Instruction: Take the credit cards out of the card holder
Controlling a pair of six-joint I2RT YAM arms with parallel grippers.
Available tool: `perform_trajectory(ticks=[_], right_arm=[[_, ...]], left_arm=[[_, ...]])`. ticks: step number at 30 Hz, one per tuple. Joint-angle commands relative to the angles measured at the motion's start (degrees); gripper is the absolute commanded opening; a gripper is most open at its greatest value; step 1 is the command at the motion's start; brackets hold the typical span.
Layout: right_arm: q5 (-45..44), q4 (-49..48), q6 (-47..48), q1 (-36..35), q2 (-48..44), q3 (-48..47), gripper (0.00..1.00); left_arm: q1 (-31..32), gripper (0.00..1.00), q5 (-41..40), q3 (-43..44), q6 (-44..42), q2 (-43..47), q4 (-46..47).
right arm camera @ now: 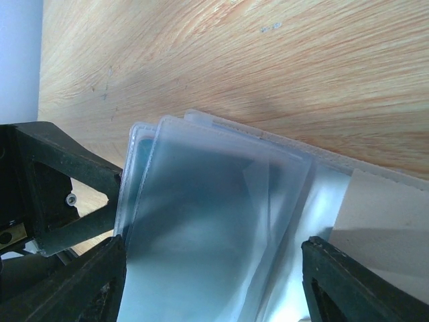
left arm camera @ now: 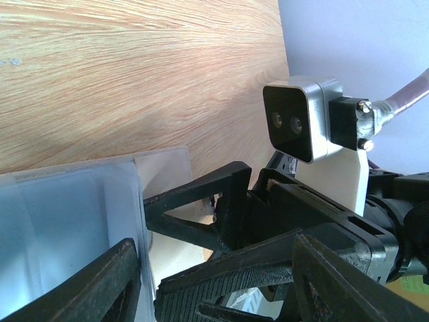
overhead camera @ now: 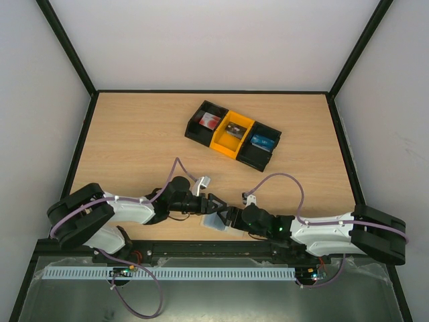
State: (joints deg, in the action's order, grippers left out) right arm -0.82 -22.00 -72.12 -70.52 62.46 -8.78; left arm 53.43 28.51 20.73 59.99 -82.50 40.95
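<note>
The card holder (overhead camera: 214, 222), a translucent pale grey-blue sleeve, lies near the table's front edge between my two grippers. In the right wrist view it (right arm camera: 214, 228) fills the gap between my right gripper's (right arm camera: 213, 245) wide-open fingers, its leaves fanned apart. A faint bluish edge (right arm camera: 137, 139) shows at its top left corner; no credit card is clearly seen inside. My left gripper (left arm camera: 214, 245) is open, its left finger against the holder's edge (left arm camera: 67, 221), and the right gripper's black finger (left arm camera: 201, 215) sits between its jaws. From above, the left gripper (overhead camera: 208, 202) and right gripper (overhead camera: 227, 216) meet tip to tip.
A black-and-yellow three-compartment tray (overhead camera: 245, 124) stands at the back centre, with a red card (overhead camera: 211, 121), a dark one (overhead camera: 234, 130) and a blue one (overhead camera: 263, 141) in its compartments. A metal rail runs along the near edge behind the arm bases.
</note>
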Motion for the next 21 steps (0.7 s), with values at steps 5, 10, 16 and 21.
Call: perform_trajectory(ticks=[5, 10, 16, 21], right_arm=[[0.8, -3.9, -0.4, -0.4, -1.1, -0.5, 0.72], [1.2, -4.7, -1.0, -0.4, -1.3, -0.1, 0.74], [1.8, -5.5, -1.4, -0.4, -1.3, 0.0, 0.76], [2.0, -5.9, -1.8, -0.4, -1.4, -0.2, 0.77]], left_arm=[[0.5, 0.63, 1.0, 0.3, 0.6, -1.4, 2.0], [0.4, 0.63, 1.2, 0.0, 0.7, -1.8, 2.5], [0.6, 0.63, 1.1, 0.1, 0.9, -1.8, 2.5], [0.5, 0.63, 1.3, 0.2, 0.8, -2.0, 2.4]])
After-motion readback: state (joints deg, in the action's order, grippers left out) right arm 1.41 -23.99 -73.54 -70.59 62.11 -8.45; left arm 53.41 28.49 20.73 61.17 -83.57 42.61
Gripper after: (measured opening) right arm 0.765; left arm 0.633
